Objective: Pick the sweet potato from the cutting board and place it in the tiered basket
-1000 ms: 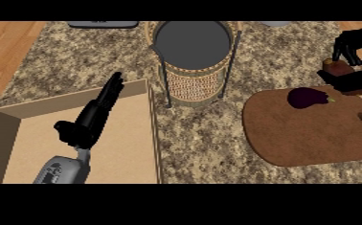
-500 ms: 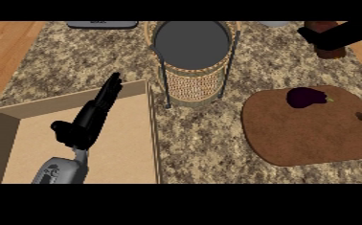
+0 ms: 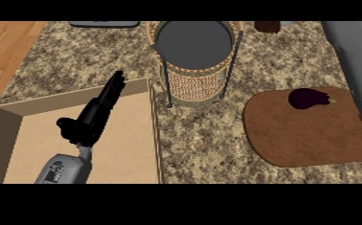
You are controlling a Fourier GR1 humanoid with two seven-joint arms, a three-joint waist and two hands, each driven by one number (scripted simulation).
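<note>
Head view: your left hand [image 3: 90, 118] rests open, fingers straight, over the cardboard box [image 3: 134, 138].
The dark purple eggplant [image 3: 308, 98] lies on the cutting board [image 3: 304, 133], far right of that hand; the tiered basket [image 3: 196, 61] stands between them. Only your right forearm [image 3: 346, 47] shows, its hand unseen. You'll find no readable writing.

speckled granite counter [image 3: 205, 138], cutting board [image 3: 304, 133], tiered basket [image 3: 196, 61], cardboard box [image 3: 78, 138]
</note>
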